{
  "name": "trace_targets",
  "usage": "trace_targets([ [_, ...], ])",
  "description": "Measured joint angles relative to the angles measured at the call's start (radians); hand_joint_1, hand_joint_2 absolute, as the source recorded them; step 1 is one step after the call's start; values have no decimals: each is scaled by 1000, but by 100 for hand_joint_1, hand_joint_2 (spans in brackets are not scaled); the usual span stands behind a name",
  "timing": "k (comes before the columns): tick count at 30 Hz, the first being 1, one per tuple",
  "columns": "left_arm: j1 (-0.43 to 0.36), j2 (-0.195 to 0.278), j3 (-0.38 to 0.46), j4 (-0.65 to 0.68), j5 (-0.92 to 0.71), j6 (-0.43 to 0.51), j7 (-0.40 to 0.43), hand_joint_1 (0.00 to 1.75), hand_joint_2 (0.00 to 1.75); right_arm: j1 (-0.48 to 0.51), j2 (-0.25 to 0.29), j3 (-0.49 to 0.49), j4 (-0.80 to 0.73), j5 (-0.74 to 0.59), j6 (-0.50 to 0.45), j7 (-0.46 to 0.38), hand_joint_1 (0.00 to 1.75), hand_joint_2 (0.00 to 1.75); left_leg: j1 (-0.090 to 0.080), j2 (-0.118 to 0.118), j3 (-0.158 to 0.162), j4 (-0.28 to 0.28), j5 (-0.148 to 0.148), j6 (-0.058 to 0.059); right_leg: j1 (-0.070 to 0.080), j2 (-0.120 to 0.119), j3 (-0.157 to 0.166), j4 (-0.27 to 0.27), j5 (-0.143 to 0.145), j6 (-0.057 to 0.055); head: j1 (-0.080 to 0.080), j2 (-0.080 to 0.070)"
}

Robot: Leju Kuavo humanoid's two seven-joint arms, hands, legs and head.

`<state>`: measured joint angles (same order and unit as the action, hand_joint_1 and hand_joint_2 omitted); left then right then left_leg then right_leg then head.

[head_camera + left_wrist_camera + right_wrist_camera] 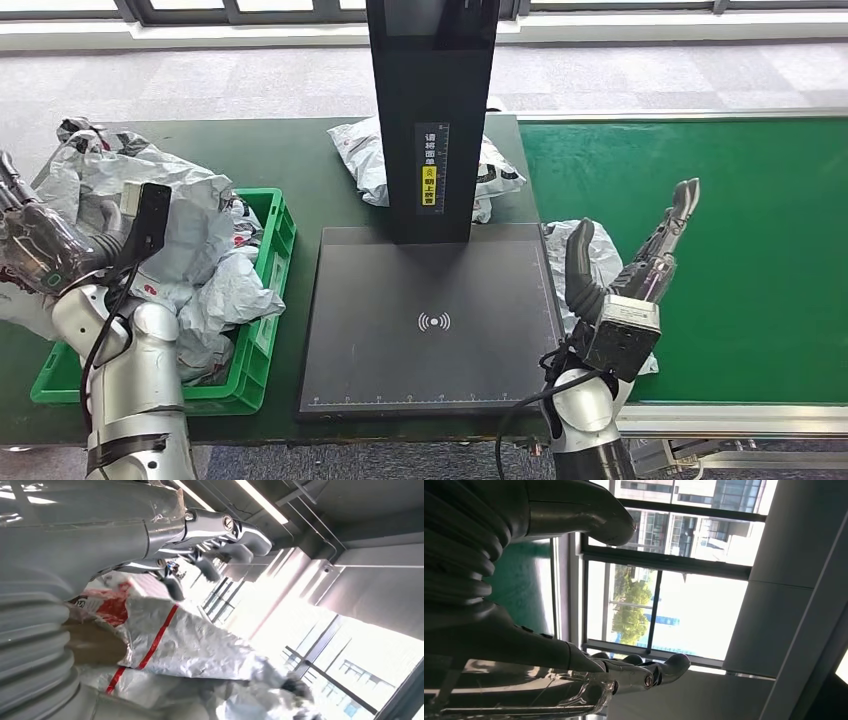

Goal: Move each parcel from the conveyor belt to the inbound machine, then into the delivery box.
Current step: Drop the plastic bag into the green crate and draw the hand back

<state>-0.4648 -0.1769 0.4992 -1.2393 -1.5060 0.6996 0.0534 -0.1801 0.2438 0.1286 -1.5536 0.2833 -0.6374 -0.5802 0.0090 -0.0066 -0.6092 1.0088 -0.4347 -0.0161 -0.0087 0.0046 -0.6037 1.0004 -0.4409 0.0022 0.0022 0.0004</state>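
A crumpled grey parcel (pixel 606 256) lies at the near edge of the green conveyor belt (pixel 740 230), beside the black inbound machine platform (pixel 430 320). My right hand (pixel 630 265) is raised just over that parcel, fingers spread and pointing up, holding nothing; its fingers (pixel 644 672) stand against the window in the right wrist view. My left hand (pixel 35 245) hovers at the far left over a heap of grey parcels (pixel 190 230) in the green delivery box (pixel 283 215). Its fingers (pixel 200 555) are stretched out above a red-striped parcel (pixel 190 645) with nothing in them.
The machine's black scanner post (pixel 432 110) rises at the back of the platform. Another grey parcel (pixel 365 150) lies behind it on the dark green table. A black device on a cable (pixel 150 215) stands by my left forearm.
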Motion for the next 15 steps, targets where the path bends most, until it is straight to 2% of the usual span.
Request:
trace_targets([
  [8, 0, 5, -19, 25, 9, 0, -12, 0, 175, -3, 0, 0, 2, 2, 9, 5, 0, 175, 0, 0, 0, 0, 0, 0, 0, 0, 0, 0, 0, 0, 0, 0],
  [15, 0, 12, -44, 44, 56, 0, -66, 0, 175, -14, 0, 0, 12, 28, 16, 25, 0, 175, 0, 0, 0, 0, 0, 0, 0, 0, 0, 0, 0, 0, 0, 0],
])
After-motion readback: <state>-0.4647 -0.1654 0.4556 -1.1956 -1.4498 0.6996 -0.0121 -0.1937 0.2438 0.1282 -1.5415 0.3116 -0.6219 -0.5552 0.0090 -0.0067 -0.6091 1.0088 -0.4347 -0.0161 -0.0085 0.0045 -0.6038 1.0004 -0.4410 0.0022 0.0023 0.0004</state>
